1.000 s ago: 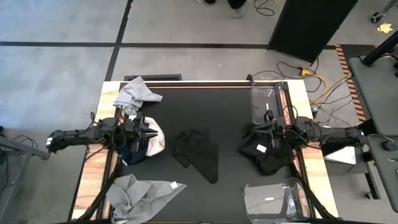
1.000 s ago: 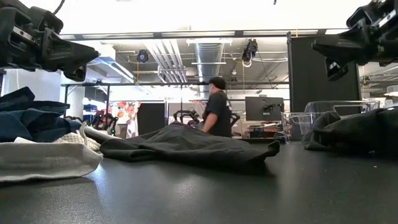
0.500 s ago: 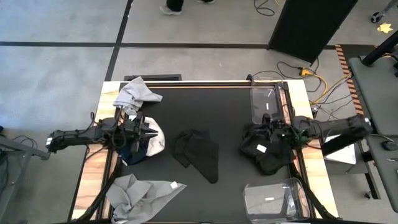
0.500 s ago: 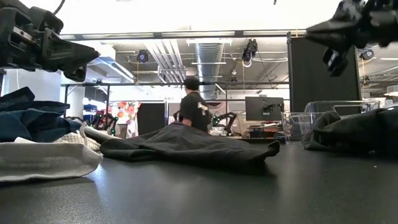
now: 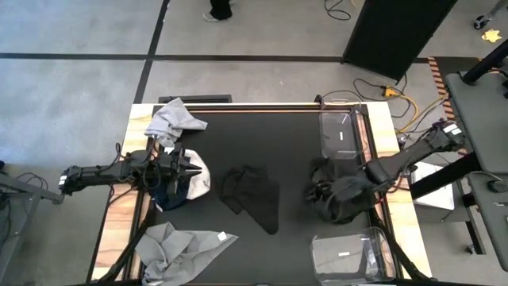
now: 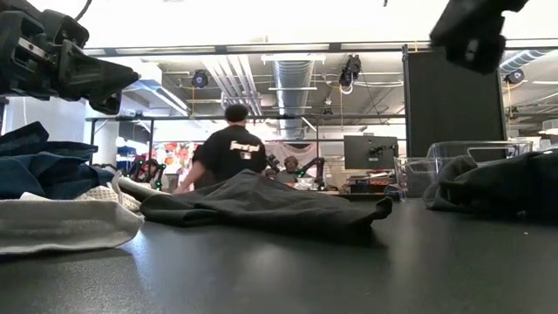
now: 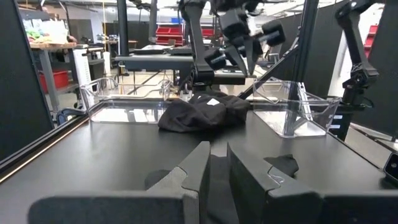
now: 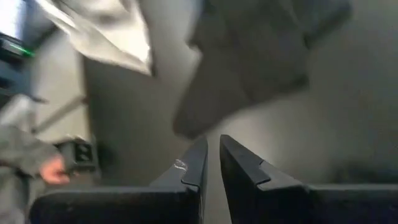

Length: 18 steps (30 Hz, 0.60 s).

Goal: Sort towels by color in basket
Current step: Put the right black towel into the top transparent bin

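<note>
Two arms, both dark, near-black throughout; built of slim tubular links joined by bulkier rounded joint housings; left arm (image 5: 103,171) carries a small pale fitting at its outer end, beyond the worktop's left edge; right arm (image 5: 413,155) shows a small white marking near its upper joint, past the worktop's right edge; thin dark cables run along the left arm's links; left gripper (image 7: 214,171) has two flat, matte black fingers (image 7: 189,180) with stepped, angular inner profiles and straight inner faces; right gripper (image 8: 211,163) has fingers of the same black, wedge-like shape; one finger (image 8: 189,171) bears a small pale scuff near its tip.
</note>
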Motion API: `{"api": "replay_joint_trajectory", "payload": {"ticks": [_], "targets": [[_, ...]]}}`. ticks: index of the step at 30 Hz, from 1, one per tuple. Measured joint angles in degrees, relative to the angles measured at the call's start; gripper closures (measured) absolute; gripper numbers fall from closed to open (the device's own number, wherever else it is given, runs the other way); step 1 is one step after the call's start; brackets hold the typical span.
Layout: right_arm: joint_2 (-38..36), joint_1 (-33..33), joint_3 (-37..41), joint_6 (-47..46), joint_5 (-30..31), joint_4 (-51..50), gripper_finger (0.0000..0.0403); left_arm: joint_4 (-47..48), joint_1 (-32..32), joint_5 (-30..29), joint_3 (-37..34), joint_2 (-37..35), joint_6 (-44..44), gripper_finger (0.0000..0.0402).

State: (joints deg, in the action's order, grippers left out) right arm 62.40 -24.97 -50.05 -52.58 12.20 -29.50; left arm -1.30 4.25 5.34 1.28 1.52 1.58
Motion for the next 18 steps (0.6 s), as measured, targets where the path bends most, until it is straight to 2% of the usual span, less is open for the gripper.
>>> {"api": "replay_joint_trajectory", "payload": {"ticks": [3,6,13,18], "targets": [[5.6,0.0,-7.5,-5.3,-3.8,-13.1,0.0369,0.0,0.0,0.0,0.0,0.0,0.0,0.0362],[11.2,0.0,-13.1,-4.9,-9.4,-23.8,0.0369,0.0,0.0,0.0,0.0,0.1,0.0,0.0362],[21.7,0.1,-18.4,8.6,-14.5,-30.1,0.0369,0.0,0.0,0.0,0.0,0.1,0.0,0.0362],[26.6,0.1,-22.2,12.1,-21.4,-39.9,0.0369,0.0,0.0,0.0,0.0,0.1,0.0,0.0362]]}}
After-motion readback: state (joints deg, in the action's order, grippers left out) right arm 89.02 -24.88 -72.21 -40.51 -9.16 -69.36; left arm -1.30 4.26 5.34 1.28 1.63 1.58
